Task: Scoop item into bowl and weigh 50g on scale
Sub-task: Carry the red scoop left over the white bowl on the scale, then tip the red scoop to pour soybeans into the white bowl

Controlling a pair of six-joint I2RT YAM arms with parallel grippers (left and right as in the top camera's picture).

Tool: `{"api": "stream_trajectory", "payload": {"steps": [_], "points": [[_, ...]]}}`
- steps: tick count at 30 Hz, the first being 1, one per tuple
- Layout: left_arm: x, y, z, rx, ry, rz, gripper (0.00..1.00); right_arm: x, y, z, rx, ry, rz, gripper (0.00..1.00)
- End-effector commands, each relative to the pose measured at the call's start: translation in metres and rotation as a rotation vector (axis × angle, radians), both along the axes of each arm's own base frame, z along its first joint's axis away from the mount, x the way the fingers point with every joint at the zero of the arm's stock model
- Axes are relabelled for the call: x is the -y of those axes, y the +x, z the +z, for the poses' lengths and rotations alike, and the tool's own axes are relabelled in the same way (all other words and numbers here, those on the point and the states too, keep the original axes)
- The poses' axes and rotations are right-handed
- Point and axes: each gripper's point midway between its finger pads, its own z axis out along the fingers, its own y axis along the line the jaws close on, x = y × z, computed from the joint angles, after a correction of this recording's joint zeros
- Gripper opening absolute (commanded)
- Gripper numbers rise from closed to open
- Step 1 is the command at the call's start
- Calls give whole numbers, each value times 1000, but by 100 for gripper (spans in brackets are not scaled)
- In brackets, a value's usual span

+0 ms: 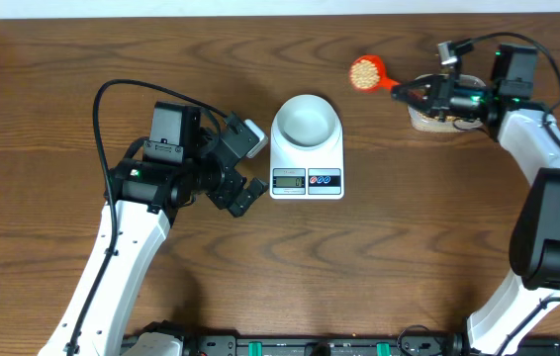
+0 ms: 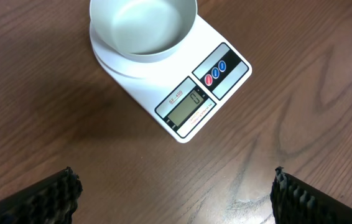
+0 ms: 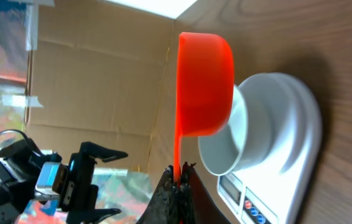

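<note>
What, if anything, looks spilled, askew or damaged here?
Nothing stands out. The bowl sits empty and upright on the scale; the right gripper holds the orange scoop level with its beans inside, and none lie loose on the table.

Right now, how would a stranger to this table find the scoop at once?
Start at the white scale mid-table, with the pale bowl on it. Up and right of it in the overhead view, the right gripper has its jaws shut on a thin handle. At its end is the scoop, the only orange-red thing, full of tan beans.
</note>
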Motion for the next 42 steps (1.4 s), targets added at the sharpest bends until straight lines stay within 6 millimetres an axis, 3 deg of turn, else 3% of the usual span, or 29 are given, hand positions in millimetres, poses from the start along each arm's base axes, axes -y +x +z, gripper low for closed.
{"api": "stream_trajectory", "payload": {"steps": [1, 12, 33, 42], "points": [[1, 4, 7, 22, -5, -14, 100, -23, -7, 0, -11, 17, 59, 1], [1, 4, 7, 22, -5, -14, 100, -57, -15, -6, 125, -51, 136, 1], [1, 4, 7, 23, -5, -14, 100, -71, -20, -33, 346, -232, 191, 1], [1, 4, 7, 22, -5, -14, 99, -80, -20, -41, 559, -334, 249, 1]]}}
